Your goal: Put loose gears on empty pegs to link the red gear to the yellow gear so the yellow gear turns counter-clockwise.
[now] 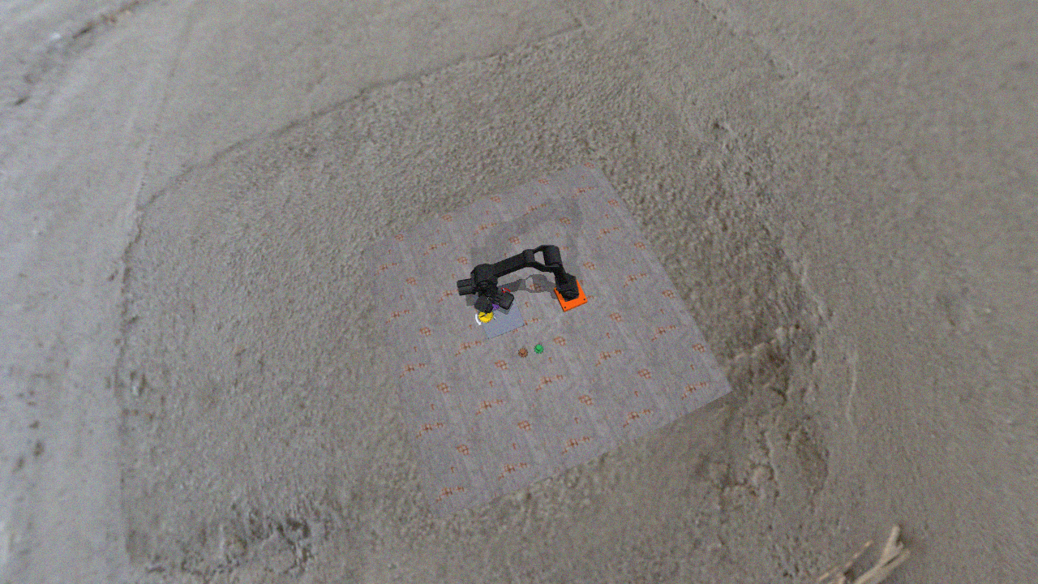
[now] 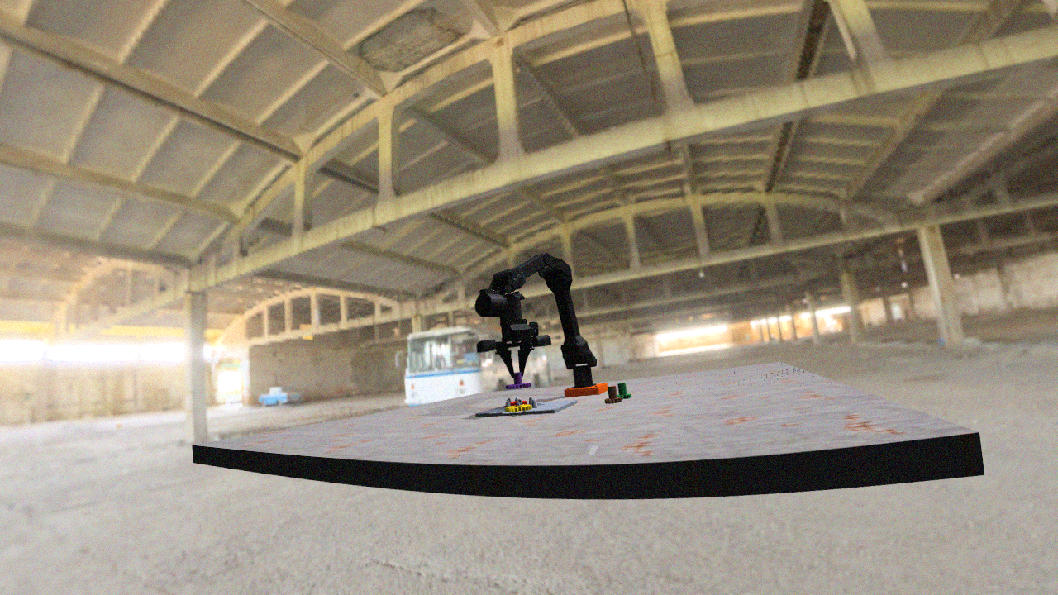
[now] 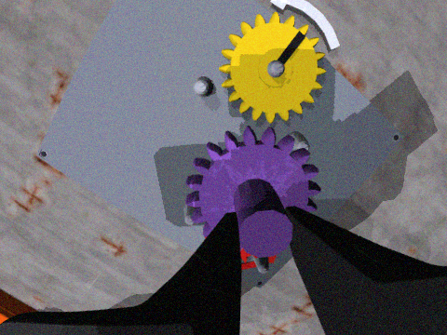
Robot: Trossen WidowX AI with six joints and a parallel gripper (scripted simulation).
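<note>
My gripper is shut on the handle of the purple gear, held level above the grey board. The yellow gear with its black stripe sits on its peg. The red gear is mostly hidden under the purple gear and fingers. One bare peg stands left of the yellow gear in the wrist view; another peg shows past the purple teeth. What lies directly under the purple gear is hidden. A brown gear and a green gear stand on the table.
The orange arm base stands near the board, with the brown and green gears off to its side. The white arrow curves beside the yellow gear. The arm's shadow falls across the board.
</note>
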